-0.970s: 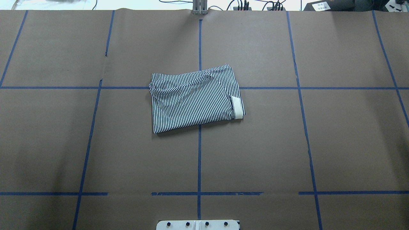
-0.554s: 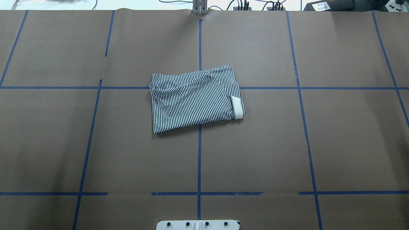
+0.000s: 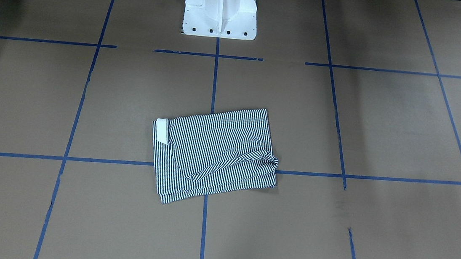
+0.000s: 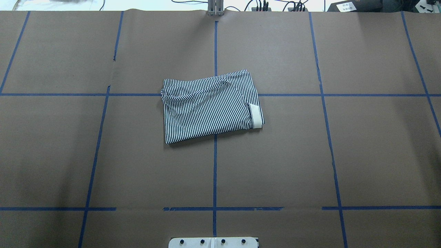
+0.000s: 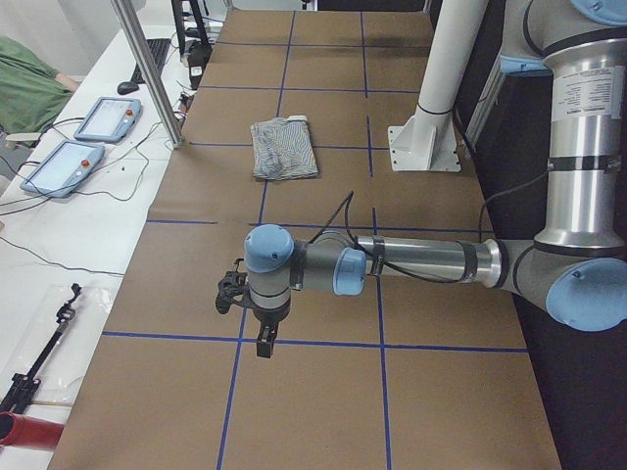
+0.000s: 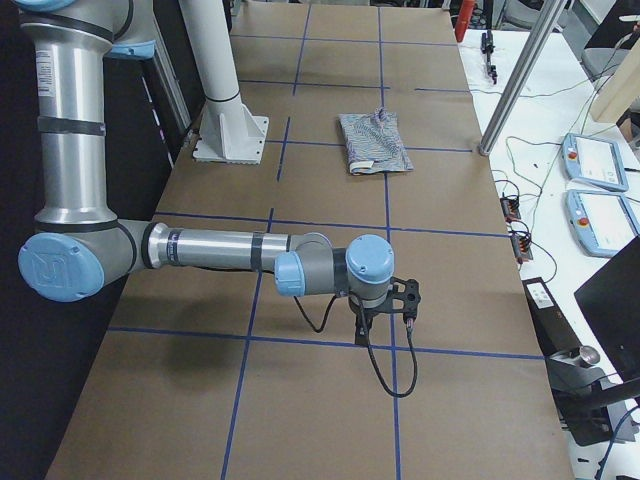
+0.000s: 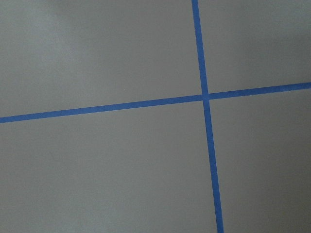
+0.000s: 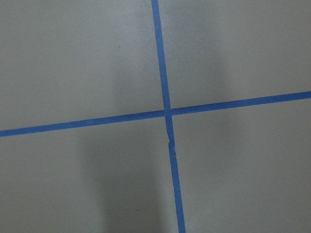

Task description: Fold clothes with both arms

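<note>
The shirt (image 4: pixel 210 106) lies on the table (image 4: pixel 310 155), ahead of the pedestal (image 4: pixel 213 243).

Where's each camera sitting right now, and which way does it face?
Front-facing: across the brown table, facing the robot, steeply down on the folded navy-and-white striped polo shirt; white pedestal base shows.
Overhead: behind the robot, forward and down; base's edge shows.
Exterior left: table's left end, looking along it; silver-grey left arm and left pincer near.
Exterior right: opposite end; right arm and right pincer near.
Left wrist: down on blue tape cross; no body.
Right wrist: the same, another cross.
Shared: front-facing and overhead show the shirt, mirrored.
</note>
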